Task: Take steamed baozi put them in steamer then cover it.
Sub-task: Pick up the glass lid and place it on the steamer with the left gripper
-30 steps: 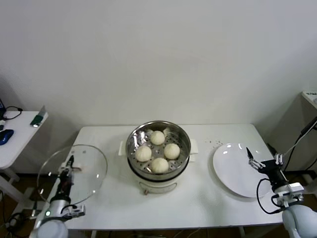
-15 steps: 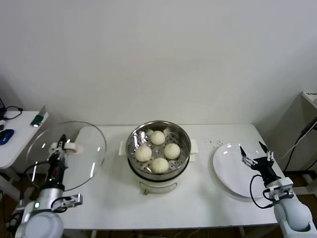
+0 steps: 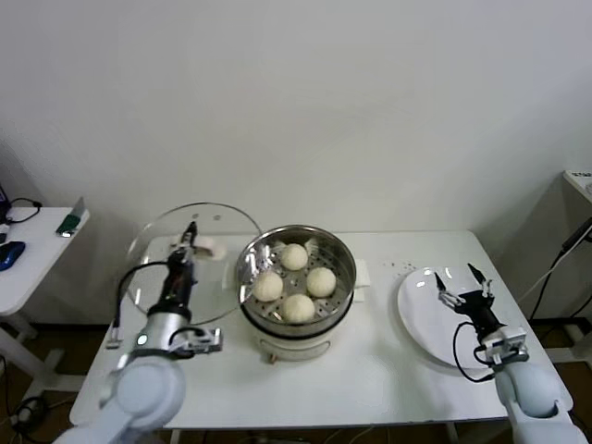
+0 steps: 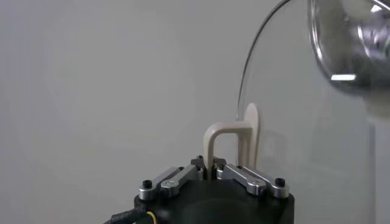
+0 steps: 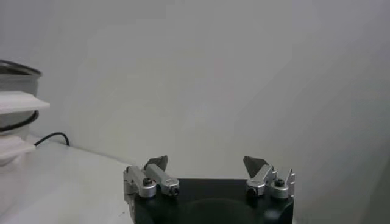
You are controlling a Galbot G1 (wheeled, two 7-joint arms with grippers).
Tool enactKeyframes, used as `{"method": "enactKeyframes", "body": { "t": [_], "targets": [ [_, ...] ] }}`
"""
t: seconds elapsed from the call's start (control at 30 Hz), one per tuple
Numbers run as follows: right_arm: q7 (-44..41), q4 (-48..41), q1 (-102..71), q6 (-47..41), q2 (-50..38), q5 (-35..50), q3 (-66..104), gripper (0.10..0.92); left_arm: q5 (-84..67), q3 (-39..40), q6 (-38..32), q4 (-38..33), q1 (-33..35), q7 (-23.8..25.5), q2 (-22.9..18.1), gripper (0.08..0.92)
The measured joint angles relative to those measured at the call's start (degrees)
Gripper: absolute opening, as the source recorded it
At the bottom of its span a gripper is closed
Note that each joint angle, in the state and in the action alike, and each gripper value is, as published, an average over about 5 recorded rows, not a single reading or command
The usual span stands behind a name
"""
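Several cream-white baozi [image 3: 294, 256] lie in the steel steamer [image 3: 344, 254] at the table's middle. My left gripper [image 3: 190, 236] is shut on the whitish bar handle [image 4: 228, 131] of the glass cover [image 3: 217, 220]. The cover is tilted up on edge, just left of the steamer, and its right rim overlaps the steamer's left side. In the left wrist view the left gripper [image 4: 209, 167] pinches the handle's leg, with the cover [image 4: 304, 152] beyond it. My right gripper [image 3: 460, 291] hangs open and empty over the white plate. In its own view the right gripper [image 5: 206, 163] stands wide apart.
A flat white plate [image 3: 421, 324] lies at the table's right end. The steamer sits on a white pot base [image 3: 294, 348] with side handles [image 5: 15, 100]. A side table [image 3: 37, 254] with small items stands at the far left, and a cabinet [image 3: 578, 185] at the far right.
My left arm has lifted the cover from the table's left end and carried it right, up to the steamer's side. My right gripper has drifted left over the plate.
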Motion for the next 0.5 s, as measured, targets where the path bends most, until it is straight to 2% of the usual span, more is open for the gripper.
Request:
{"method": "enactKeyframes", "body": {
  "t": [0.27, 0.5],
  "targets": [
    [-0.04, -2.18, 1.93, 0.23, 0.64, -1.7, -1.18, 0.823, 4.89, 10.81, 3.24, 2.77, -9.54, 8.76, -5.67, 0.151],
    [0.18, -3.32, 2.7, 0.39, 1.02, -2.66, -1.37, 0.823, 9.06, 16.26, 3.62, 6.87, -14.36, 12.67, -12.79, 0.151]
  ]
}}
